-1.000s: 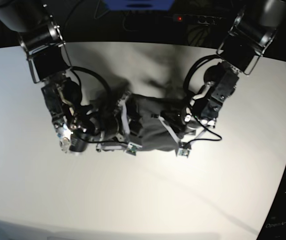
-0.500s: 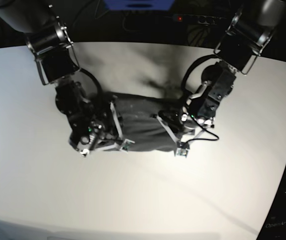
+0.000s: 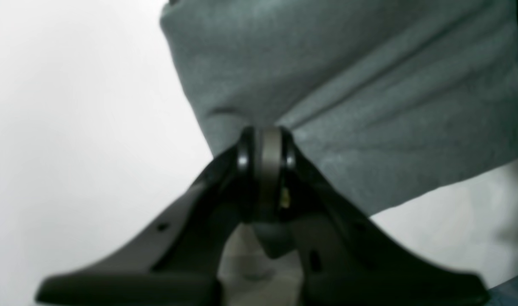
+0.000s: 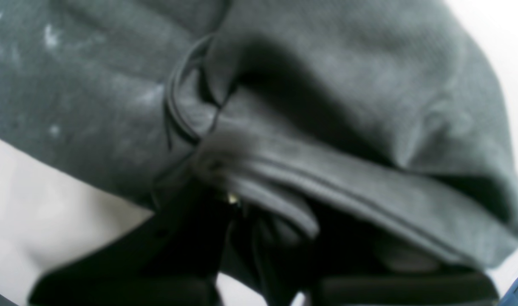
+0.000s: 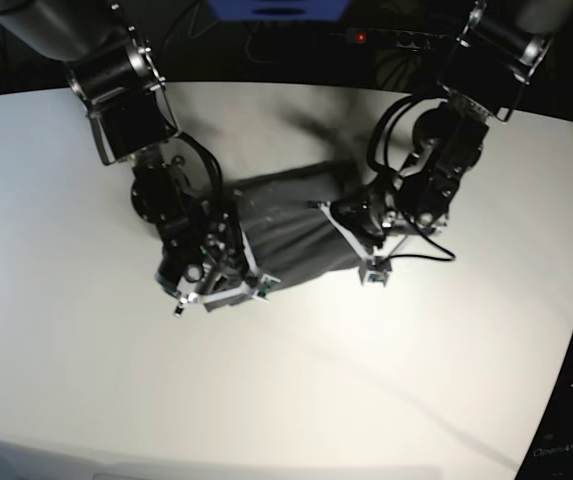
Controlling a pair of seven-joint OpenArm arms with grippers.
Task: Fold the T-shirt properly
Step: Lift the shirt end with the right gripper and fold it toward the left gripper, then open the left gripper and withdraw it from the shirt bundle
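Both wrist views are blurred. The T-shirt [image 4: 326, 106] spills over the right wrist picture's edges, burying the right tool [image 4: 242, 199]; in the base view both arms overlap its ends.

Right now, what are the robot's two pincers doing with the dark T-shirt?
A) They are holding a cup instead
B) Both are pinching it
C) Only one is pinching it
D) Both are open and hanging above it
B: the left pincer is shut on a bunched edge of the T-shirt, and the right pincer is clamped in its gathered folds.
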